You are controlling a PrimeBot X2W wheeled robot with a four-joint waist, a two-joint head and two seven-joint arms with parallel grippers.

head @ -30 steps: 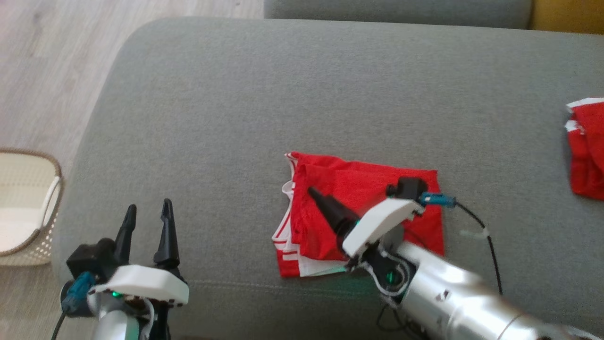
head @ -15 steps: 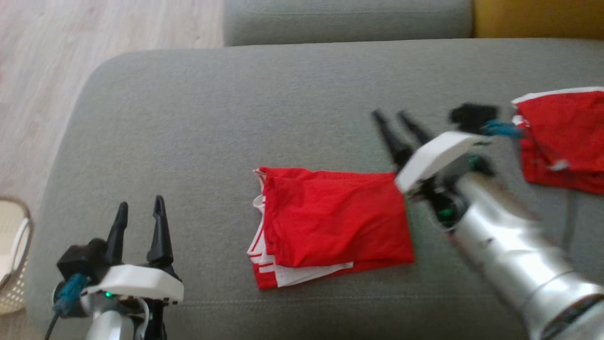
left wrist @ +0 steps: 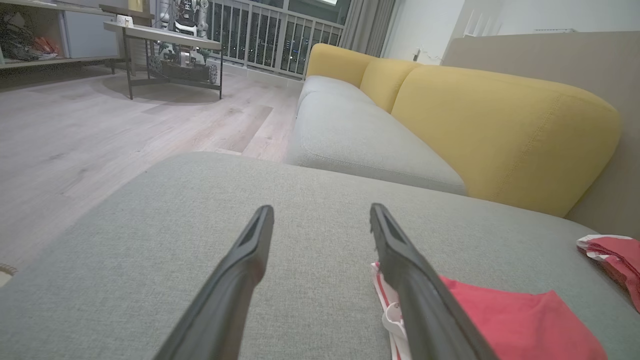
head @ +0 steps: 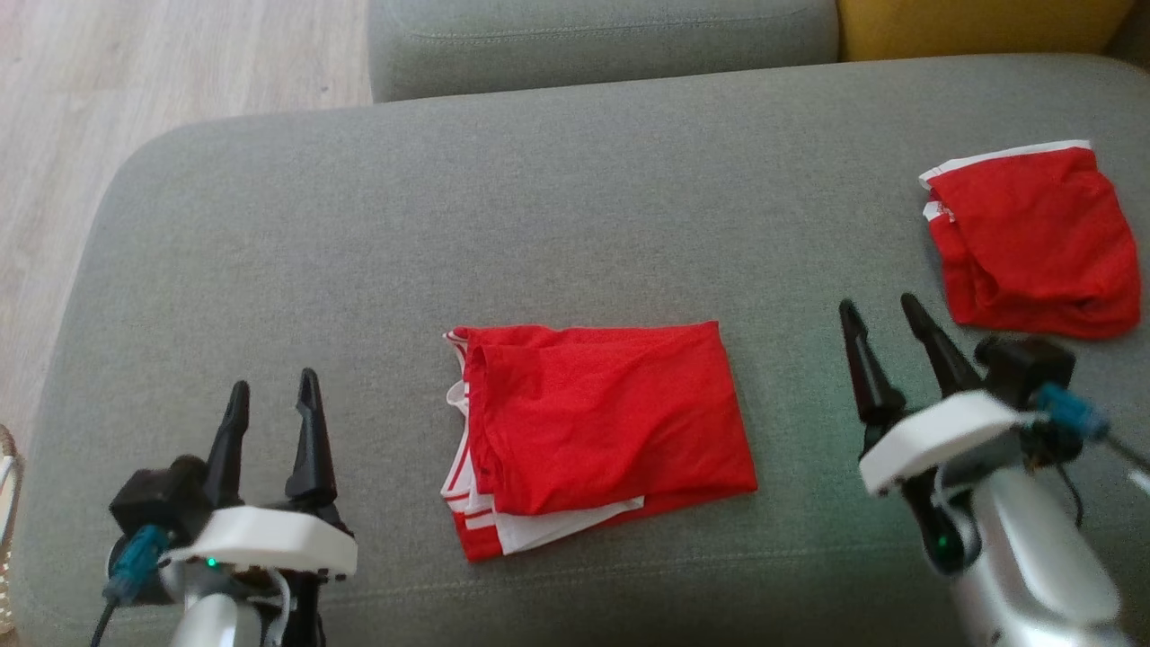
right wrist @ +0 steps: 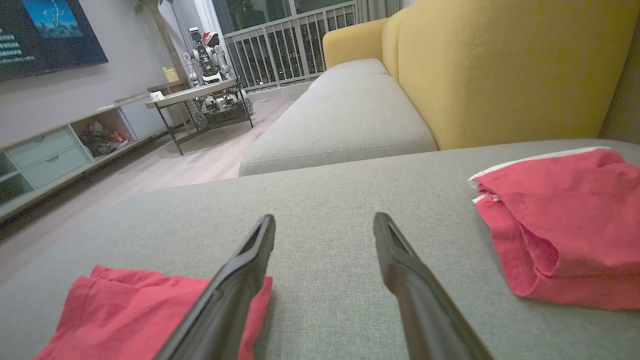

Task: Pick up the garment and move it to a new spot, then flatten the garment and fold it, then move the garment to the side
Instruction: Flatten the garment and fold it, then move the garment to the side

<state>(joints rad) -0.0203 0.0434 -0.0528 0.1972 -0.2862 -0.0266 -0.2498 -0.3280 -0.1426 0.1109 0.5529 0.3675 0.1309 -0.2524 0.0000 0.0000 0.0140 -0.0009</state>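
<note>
Judging from the layout, the fold appears complete and the step in hand is the move to the side. The garment (head: 597,422) lies folded near the middle of the grey cushion (head: 539,216), between the two grippers and apart from both. The left gripper (head: 272,385) hovers at the lower left, fingers spread wide with nothing between them. The right gripper (head: 878,303) stands equally wide and empty at the lower right.

The next move calls for a grasp that pinches all layers together, so that the stack does not slide open. The garment's left edge shows loose white trim and striped under-layers; its right edge is a clean fold and probably offers the better hold.

Bare cushion lies open to the left of the garment and beyond it. A second red garment (head: 1033,238) occupies the far right, limiting room there. The cushion's left end drops to the wooden floor (head: 135,72).
</note>
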